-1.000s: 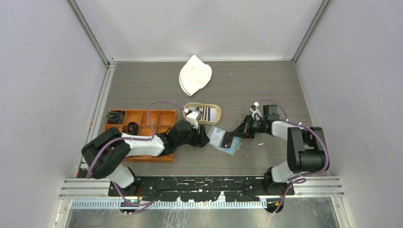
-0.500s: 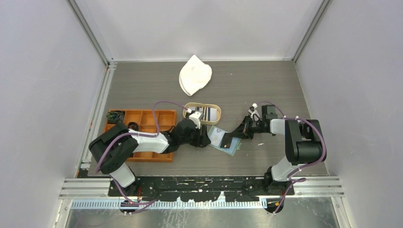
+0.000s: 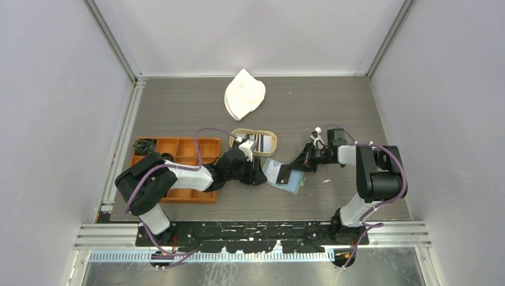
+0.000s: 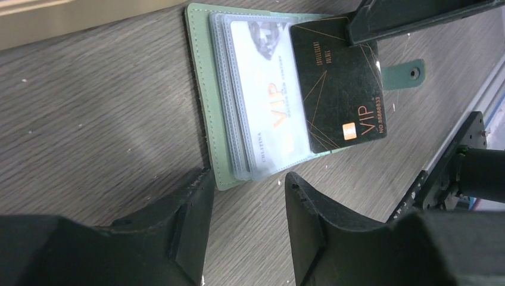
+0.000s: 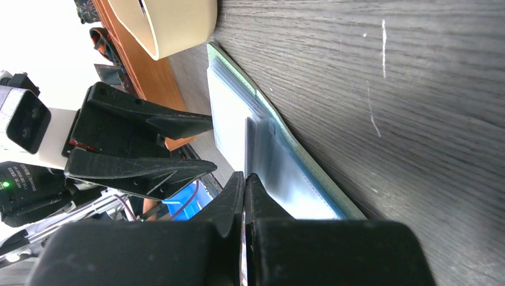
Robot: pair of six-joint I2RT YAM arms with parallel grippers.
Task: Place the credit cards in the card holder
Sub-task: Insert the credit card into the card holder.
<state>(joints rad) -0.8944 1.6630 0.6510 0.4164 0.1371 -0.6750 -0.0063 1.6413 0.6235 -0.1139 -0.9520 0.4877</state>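
The sage-green card holder (image 4: 205, 119) lies open on the table, its clear pockets up and a pale VIP credit card (image 4: 268, 101) inside one. A black VIP credit card (image 4: 342, 89) rests tilted over the holder's right half, pinched at its far edge by my right gripper (image 5: 244, 177), which is shut on it. My left gripper (image 4: 249, 176) is open at the holder's near corner, one finger on each side, nothing between them. From above, the holder (image 3: 275, 170) sits between the left gripper (image 3: 261, 173) and the right gripper (image 3: 296, 165).
An oval wooden tray (image 3: 233, 138) with striped cards in it stands just behind the holder. An orange compartment tray (image 3: 178, 149) lies to the left under the left arm. A white cloth (image 3: 244, 94) sits at the back.
The left gripper has slid right up to the holder's corner and its jaws have narrowed somewhat. The right gripper still holds the black card over the holder.
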